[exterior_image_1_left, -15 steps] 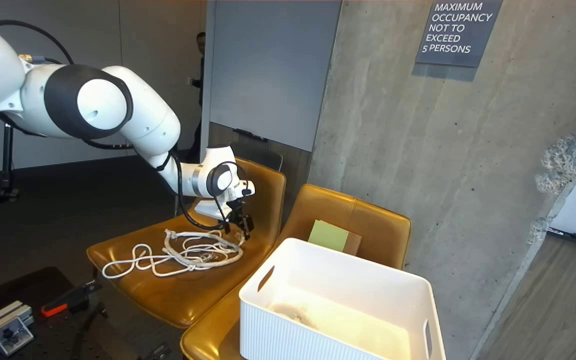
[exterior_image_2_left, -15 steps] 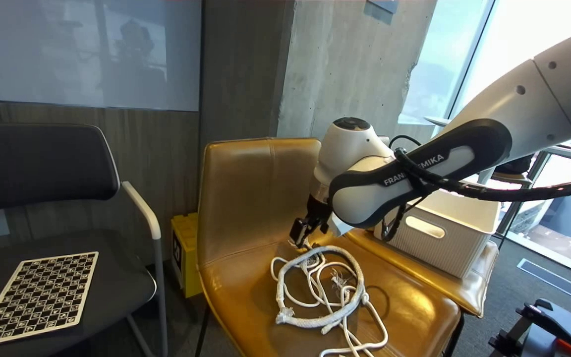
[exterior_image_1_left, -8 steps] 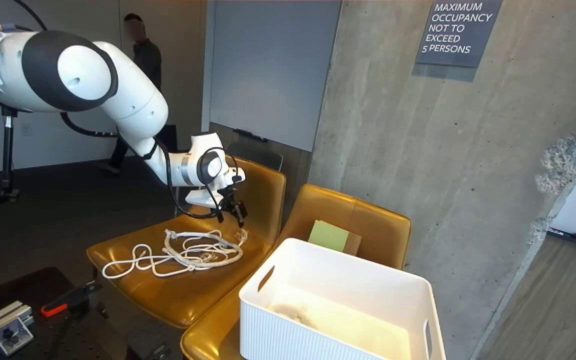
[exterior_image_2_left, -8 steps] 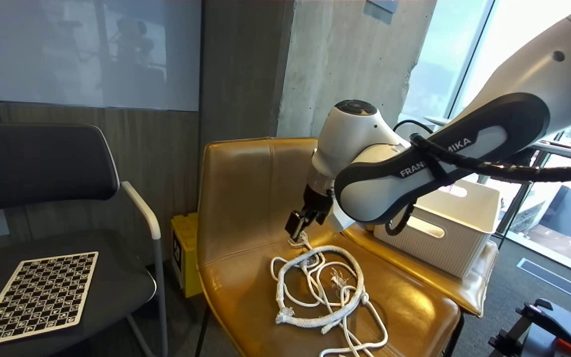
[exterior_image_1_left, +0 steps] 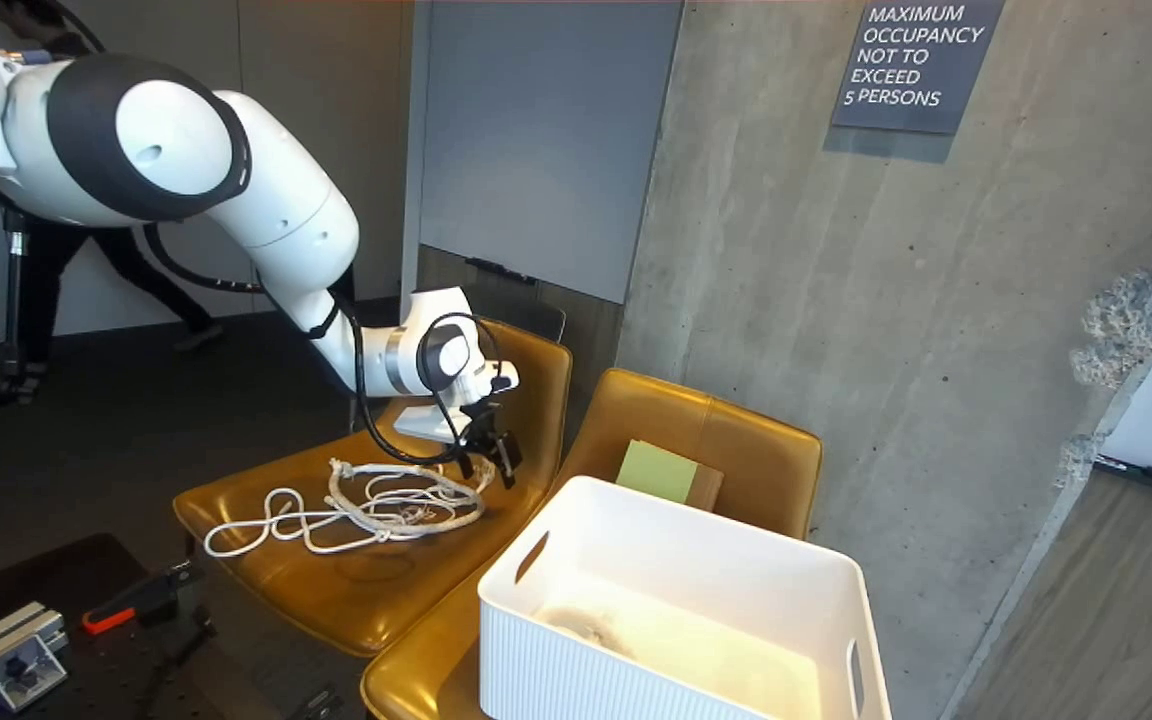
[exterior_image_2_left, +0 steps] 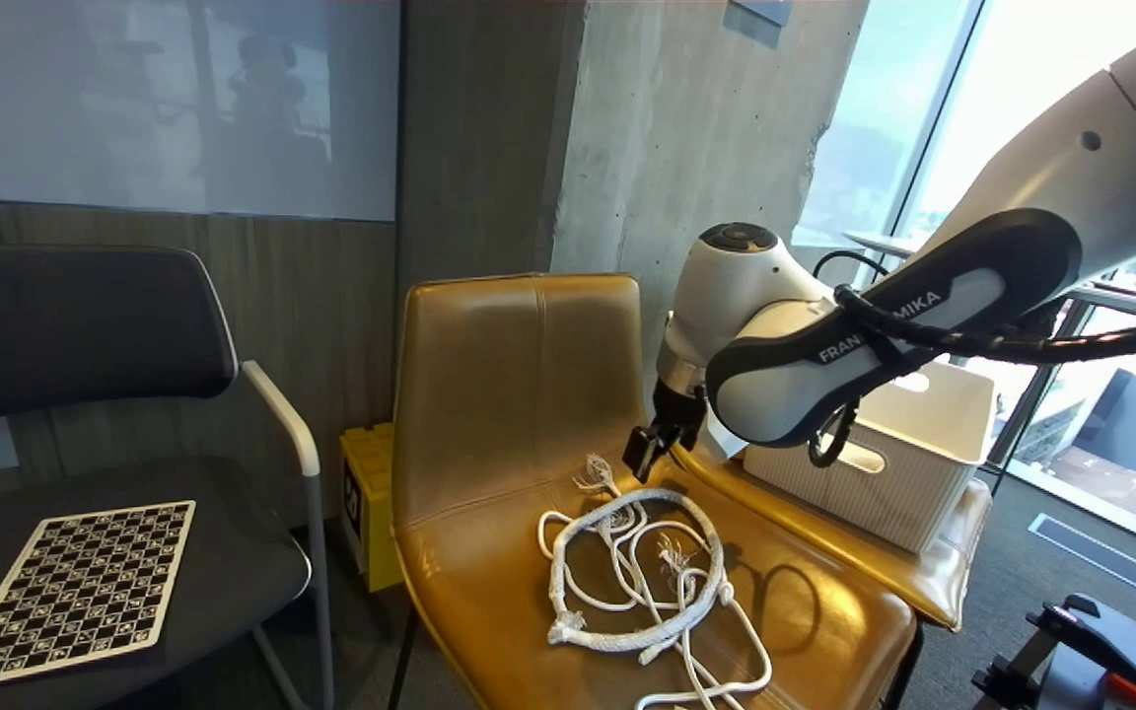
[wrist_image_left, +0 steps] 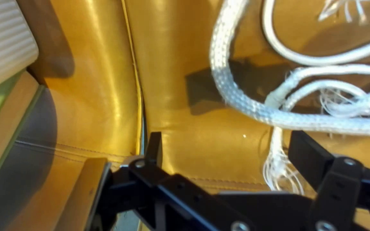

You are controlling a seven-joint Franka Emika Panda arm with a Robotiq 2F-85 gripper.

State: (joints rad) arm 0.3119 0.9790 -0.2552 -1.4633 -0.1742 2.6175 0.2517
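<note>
Evidently, the gripper (wrist_image_left: 228, 144) stands spread wide, holding nothing. At its 2 o'clock in the wrist view, the rope (wrist_image_left: 278, 118) lies loose on the chair (wrist_image_left: 178, 86), so grasping it seems left to do; a bin (wrist_image_left: 2, 48) sits toward 10 o'clock.

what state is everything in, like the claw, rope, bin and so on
claw: open, gripping nothing
white braided rope: loosely looped, frayed in places
white ribbed storage bin: upright, open-topped
leather chair under the rope: upright
checkered calibration board: lying flat, pattern up
person: mid-stride, partly hidden
</note>
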